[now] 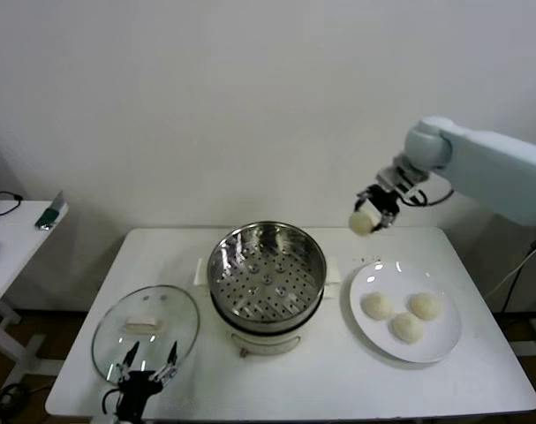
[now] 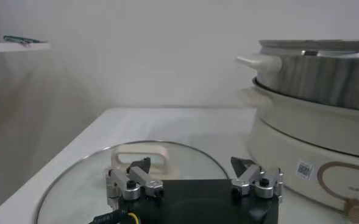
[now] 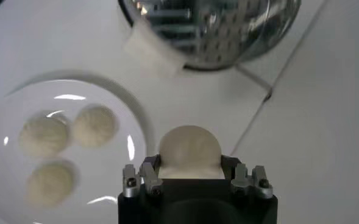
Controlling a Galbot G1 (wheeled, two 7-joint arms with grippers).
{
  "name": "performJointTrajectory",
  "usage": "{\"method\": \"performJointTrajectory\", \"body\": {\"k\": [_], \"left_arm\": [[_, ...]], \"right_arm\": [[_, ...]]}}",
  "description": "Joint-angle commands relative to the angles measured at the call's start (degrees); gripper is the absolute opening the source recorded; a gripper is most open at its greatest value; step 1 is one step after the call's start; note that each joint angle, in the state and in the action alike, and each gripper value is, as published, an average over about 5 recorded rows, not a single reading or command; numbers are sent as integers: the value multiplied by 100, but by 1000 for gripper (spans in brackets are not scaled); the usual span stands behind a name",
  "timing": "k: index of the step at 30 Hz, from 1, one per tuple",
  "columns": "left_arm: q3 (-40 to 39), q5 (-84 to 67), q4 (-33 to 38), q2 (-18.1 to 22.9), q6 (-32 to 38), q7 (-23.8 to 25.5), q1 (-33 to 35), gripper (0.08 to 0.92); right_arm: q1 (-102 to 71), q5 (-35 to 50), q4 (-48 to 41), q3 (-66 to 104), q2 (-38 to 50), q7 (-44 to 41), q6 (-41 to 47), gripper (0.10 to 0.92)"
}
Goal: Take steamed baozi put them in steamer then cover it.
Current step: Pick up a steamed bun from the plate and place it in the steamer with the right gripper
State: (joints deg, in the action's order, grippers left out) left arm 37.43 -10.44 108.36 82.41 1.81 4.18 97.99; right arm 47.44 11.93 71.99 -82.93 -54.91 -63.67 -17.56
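Observation:
My right gripper (image 1: 366, 218) hangs in the air above the table's far right, shut on one steamed baozi (image 3: 189, 151), between the steamer and the plate. Three more baozi (image 1: 403, 315) lie on a white plate (image 1: 370, 327). The shiny steamer (image 1: 266, 271) stands empty and uncovered on its white base at the table's middle. The glass cover (image 1: 146, 329) with a cream handle (image 2: 140, 157) lies flat at the front left. My left gripper (image 1: 149, 366) waits open just over the cover's near rim, nothing between its fingers.
The table's front edge runs on the near side of my left gripper. A small side table (image 1: 16, 237) with a few items stands off to the left. A white wall rises close behind the table.

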Motion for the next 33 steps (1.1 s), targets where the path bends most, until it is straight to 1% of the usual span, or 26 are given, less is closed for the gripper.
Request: {"method": "performJointTrajectory", "body": {"k": [1,7,10,14,20,26,33], "left_arm": [[-5,-2,16,-9,14,-1,3,823],[-30,8,44,-3,29,-3,34,823],[-32,9,75,-2,32,-4,57,823],[-61,35,92,1,39,-6,87,823],[-133,98,81,27,74,-14,124,823],[-148,114,63,43,109,-28,154,823],[-129,105,43,46,121,-43,136,823]], "right_arm": [[805,-57,818,-508,-1273,75,-995,662],[-92,-815,536,-258,-1857,225,-980,662],[-504,-1107,351,-208,-1967,289,-892,662],[-1012,-1705,7,-118,-2049,374,-875,662],[-1577,-2556,-766,160,-2192,633,-1029,662],[-1812,-2793,-1409,345,-2425,769,-1155,662],[-1942,-2769,-1731,423,-2658,908,-1205,662]]}}
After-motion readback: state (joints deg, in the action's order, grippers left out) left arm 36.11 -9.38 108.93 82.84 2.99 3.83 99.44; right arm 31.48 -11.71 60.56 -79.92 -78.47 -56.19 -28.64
